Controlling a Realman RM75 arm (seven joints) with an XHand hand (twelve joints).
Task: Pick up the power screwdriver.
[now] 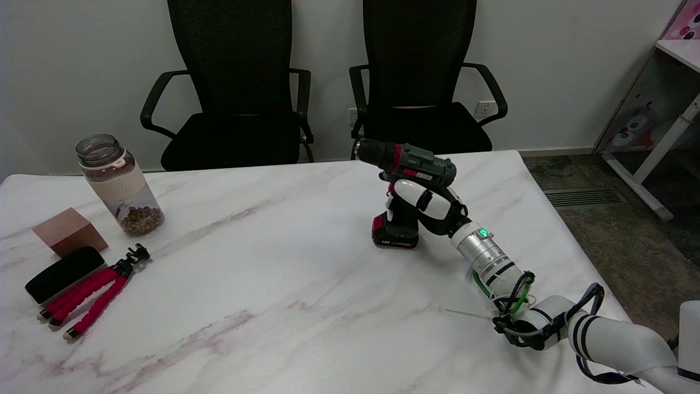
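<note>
One right hand (424, 201) wrapped around power screwdriver (407, 164) grip, fingers mostly hidden.

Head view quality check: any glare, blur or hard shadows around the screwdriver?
Head view: lighting soft and even, no strong glare on the table; only a faint shadow beside the screwdriver base; screwdriver and right hand are sharp, no motion blur; the dark fingers merge with the black handle, so the grip's contact is hard to read.

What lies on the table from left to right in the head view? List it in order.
Black case → wooden block → red tripod → jar → power screwdriver → right robot hand, wrapped around the screwdriver's handle.
</note>
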